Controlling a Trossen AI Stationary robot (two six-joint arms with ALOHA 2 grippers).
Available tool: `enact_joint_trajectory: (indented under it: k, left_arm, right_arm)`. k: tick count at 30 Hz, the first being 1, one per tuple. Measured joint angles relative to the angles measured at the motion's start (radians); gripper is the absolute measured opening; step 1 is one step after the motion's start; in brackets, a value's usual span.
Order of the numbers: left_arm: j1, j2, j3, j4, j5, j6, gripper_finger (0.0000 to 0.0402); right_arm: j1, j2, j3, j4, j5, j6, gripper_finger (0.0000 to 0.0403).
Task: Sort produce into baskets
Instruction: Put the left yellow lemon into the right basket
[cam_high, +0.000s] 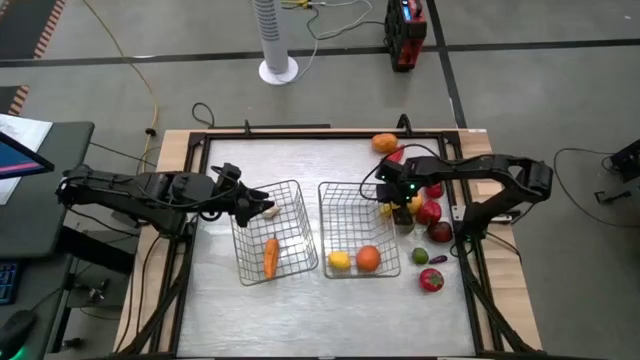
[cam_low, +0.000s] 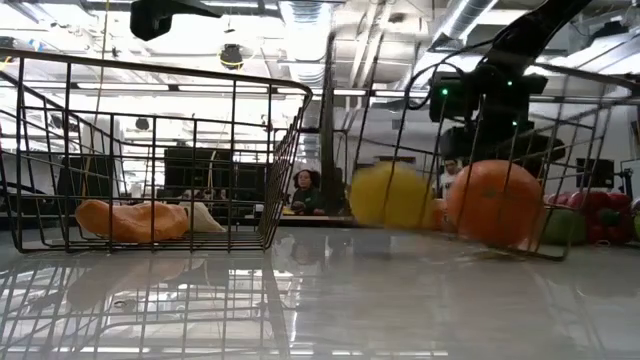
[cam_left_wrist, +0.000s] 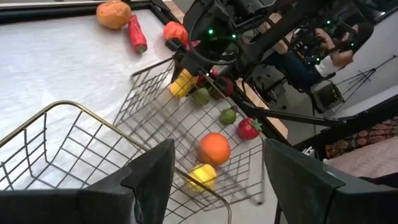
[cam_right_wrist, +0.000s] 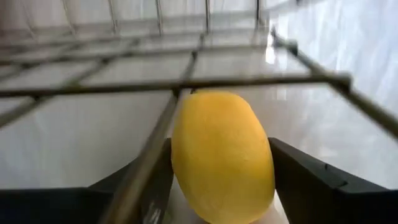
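yellow fruit between the right fingers at the basket's edge

yellow and egg-shaped, a lemon-like fruit (cam_right_wrist: 222, 155) sits between the two dark fingers of the right gripper (cam_high: 398, 207), which flank it closely on both sides; whether they press it firmly yet cannot be told. in the high view this gripper works at the outer wall of the right basket (cam_high: 345, 195), beside the pile of loose produce (cam_high: 432, 212) on the table's right side. a wire of the basket crosses just in front of the fruit in the right wrist view.

the left gripper (cam_left_wrist: 211, 180) hovers over the left basket (cam_high: 290, 190), fingers set apart and holding nothing. that basket holds a carrot (cam_high: 271, 256) and a whitish piece near the gripper. the right basket already holds a lemon (cam_high: 340, 260) and an orange (cam_high: 368, 258).

to do this step well, the grip should probably be centred on the fruit's widest part before lifting, since a rounded smooth piece could squirt out of a slanted pinch. the lift likely needs to clear the wire rim fully before moving inward, or the fruit may catch on the grid and drop outside. release low over bare basket floor, away from the two fruits already there.
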Motion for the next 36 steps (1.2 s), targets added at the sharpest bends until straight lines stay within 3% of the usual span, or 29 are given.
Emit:
enact_joint_trajectory:
  k: [13, 20, 24, 29, 36]
  left_arm:
    - [0.033, 0.004, 0.000, -0.001, 0.007, 0.015, 0.0234]
    - [0.099, 0.007, 0.000, -0.067, 0.055, 0.029, 0.0234]
    - [0.126, 0.007, 0.000, -0.071, 0.062, 0.068, 0.0234]
    - [0.181, 0.025, 0.000, -0.076, 0.095, 0.151, 0.0234]
    - [0.258, 0.042, -0.001, -0.065, 0.207, 0.240, 0.0234]
  right_arm:
    - [0.003, -0.157, 0.057, -0.108, 0.001, 0.126, 0.0261]
    - [0.003, -0.225, 0.174, -0.342, 0.077, 0.150, 0.0261]
    - [0.014, -0.255, 0.275, -0.402, 0.074, 0.258, 0.0260]
    - [0.092, -0.262, 0.390, -0.364, 0.031, 0.441, 0.0260]
    - [0.203, -0.235, 0.408, -0.184, 0.033, 0.615, 0.0275]
